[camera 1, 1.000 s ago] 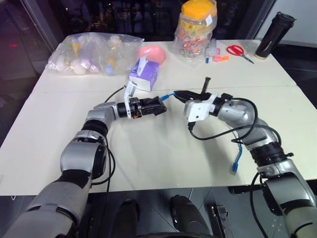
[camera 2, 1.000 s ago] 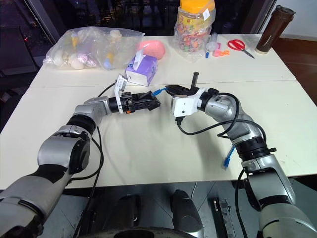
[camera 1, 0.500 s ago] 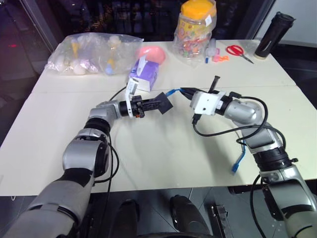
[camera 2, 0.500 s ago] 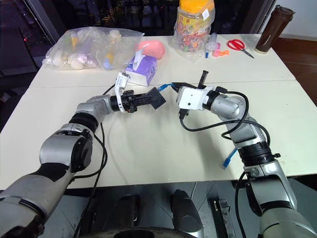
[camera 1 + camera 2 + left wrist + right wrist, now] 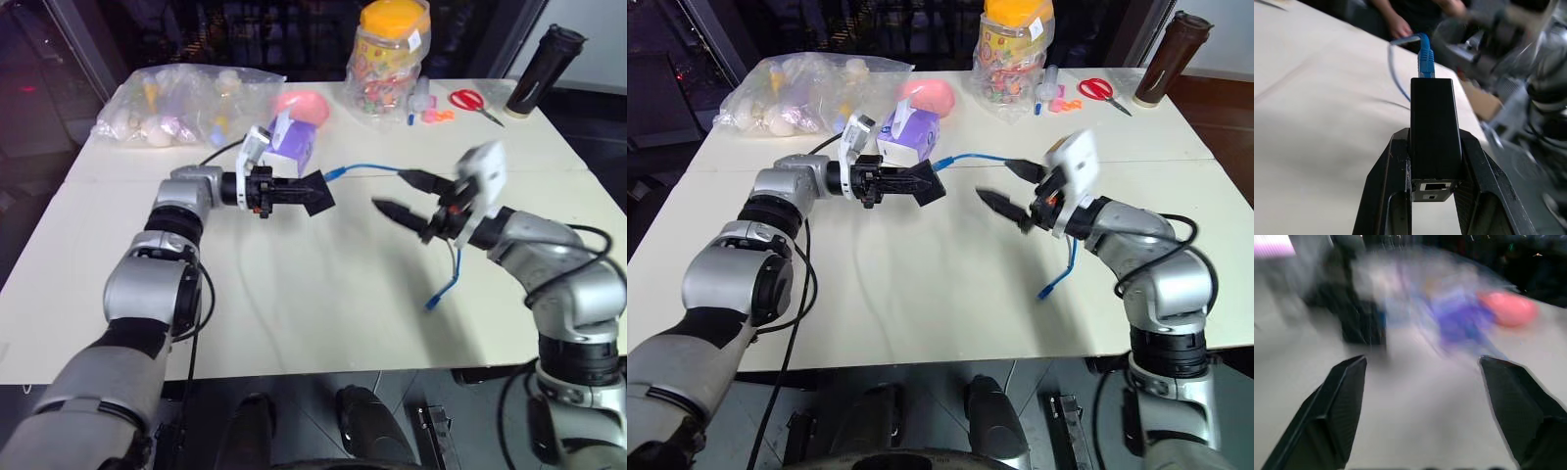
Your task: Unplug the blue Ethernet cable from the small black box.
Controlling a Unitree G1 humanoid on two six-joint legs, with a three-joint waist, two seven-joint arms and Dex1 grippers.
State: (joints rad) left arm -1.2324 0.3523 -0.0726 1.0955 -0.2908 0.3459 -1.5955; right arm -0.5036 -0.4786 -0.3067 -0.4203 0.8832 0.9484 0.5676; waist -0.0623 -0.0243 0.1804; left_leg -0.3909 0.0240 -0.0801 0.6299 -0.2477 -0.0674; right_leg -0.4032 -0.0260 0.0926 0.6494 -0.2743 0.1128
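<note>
The left pincer [image 5: 294, 190] is clamped on the small black box [image 5: 1433, 128] and holds it above the counter [image 5: 294, 294], in front of the purple tissue box [image 5: 290, 145]. The blue Ethernet cable [image 5: 367, 167] is plugged into the box's far end, runs through the air to the robot's right and hangs down behind the right arm, with its free plug [image 5: 430, 304] dangling just above the counter. The right pincer [image 5: 404, 195] is spread wide with nothing between its fingers, raised a little apart from the box and pointing toward it.
</note>
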